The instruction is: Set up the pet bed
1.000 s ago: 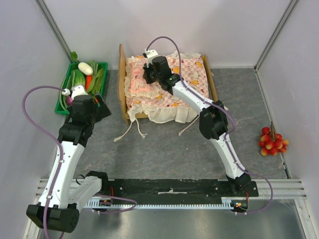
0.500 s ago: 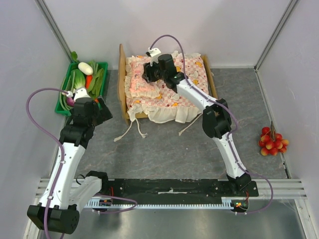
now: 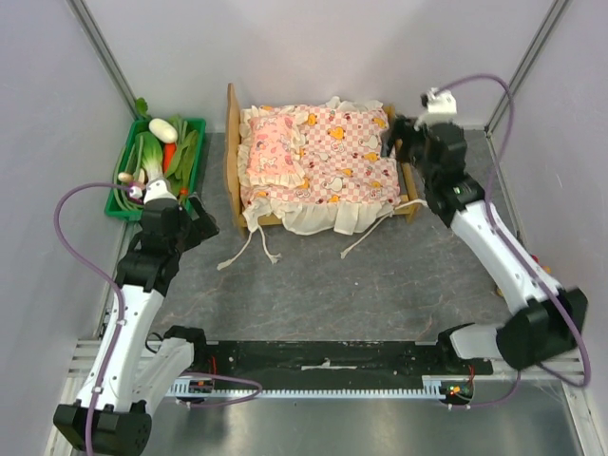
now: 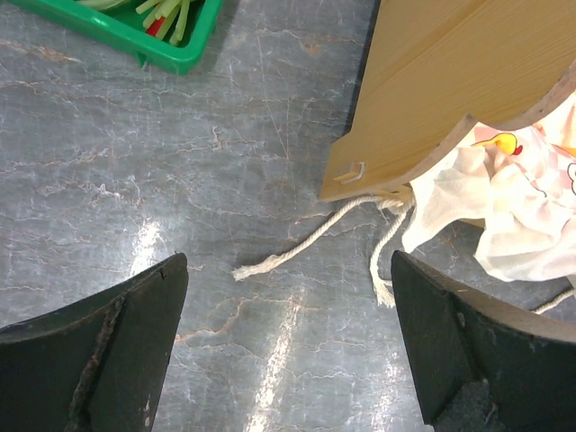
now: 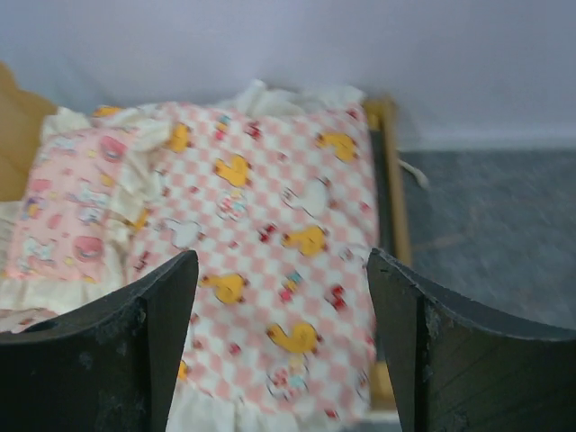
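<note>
Right hand (image 3: 392, 144) hangs spread and holds nothing, just off the right end of the pet bed (image 3: 231, 142). In its own view the fingers (image 5: 135, 342) frame the checked mattress (image 5: 270, 225) without touching it. Left hand (image 3: 197, 215) is spread wide too, well above the surface (image 4: 135, 180) near the bed's lower-left corner, holding nothing.

The bed sits at upper centre of the overhead frame, near the back wall. Its mattress is laid in and the small pillow (image 3: 271, 157) rests at the headboard end.

What worries me are the loose ties (image 3: 249, 249) — they trail off the frame onto the surface at the lower left and lower middle of the bed. One lies right between my left fingers (image 4: 108, 342) in the wrist view, so closing down there, or dragging through, could snag it and pull the mattress askew. The frill also spills over the near rail. The right hand sits close enough to the frame that a careless swing could shove the whole bed.

No writing or brand is readable anywhere — only cartoon prints on the fabric, and a small white clip (image 4: 349, 171) on the wood.
</note>
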